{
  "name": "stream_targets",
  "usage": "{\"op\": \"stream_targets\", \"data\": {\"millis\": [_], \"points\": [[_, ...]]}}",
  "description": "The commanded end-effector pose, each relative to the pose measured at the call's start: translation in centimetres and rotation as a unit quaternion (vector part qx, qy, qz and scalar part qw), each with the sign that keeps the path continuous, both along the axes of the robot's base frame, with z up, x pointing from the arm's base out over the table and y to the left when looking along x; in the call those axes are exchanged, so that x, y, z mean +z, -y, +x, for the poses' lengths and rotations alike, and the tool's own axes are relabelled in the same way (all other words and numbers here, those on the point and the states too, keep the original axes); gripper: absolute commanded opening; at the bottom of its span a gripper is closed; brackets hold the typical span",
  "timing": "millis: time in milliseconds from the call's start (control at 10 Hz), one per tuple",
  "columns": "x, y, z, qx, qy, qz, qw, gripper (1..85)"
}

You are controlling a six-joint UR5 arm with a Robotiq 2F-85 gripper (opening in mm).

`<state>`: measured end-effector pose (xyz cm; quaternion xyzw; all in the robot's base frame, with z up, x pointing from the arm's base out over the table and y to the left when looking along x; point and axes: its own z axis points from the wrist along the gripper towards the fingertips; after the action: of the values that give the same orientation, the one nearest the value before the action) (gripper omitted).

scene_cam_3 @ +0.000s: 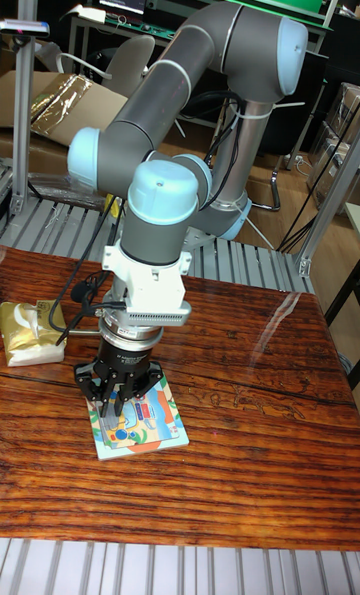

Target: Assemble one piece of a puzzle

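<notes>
A colourful square puzzle board [145,427] lies flat on the wooden table [250,425], near its left front. My gripper [118,402] hangs straight down over the board's back left part, its black fingers [108,395] close to or touching the surface. The fingers stand near each other, but the wrist hides whether a puzzle piece sits between them. No loose piece shows on the table.
A yellowish crumpled packet [32,332] lies at the table's left edge, just left of the arm. A black cable [75,295] loops down beside the wrist. Metal slats border the table at back and front.
</notes>
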<state>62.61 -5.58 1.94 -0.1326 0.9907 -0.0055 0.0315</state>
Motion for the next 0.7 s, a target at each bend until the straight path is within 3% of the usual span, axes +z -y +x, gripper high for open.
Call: {"op": "stream_targets", "data": {"millis": [0, 600], "points": [[0.15, -0.06, 0.14, -0.003, 0.002, 0.003, 1.0, 26.3], [0.22, 0.15, 0.49, 0.01, 0.003, -0.007, 0.9999, 26.3]]}}
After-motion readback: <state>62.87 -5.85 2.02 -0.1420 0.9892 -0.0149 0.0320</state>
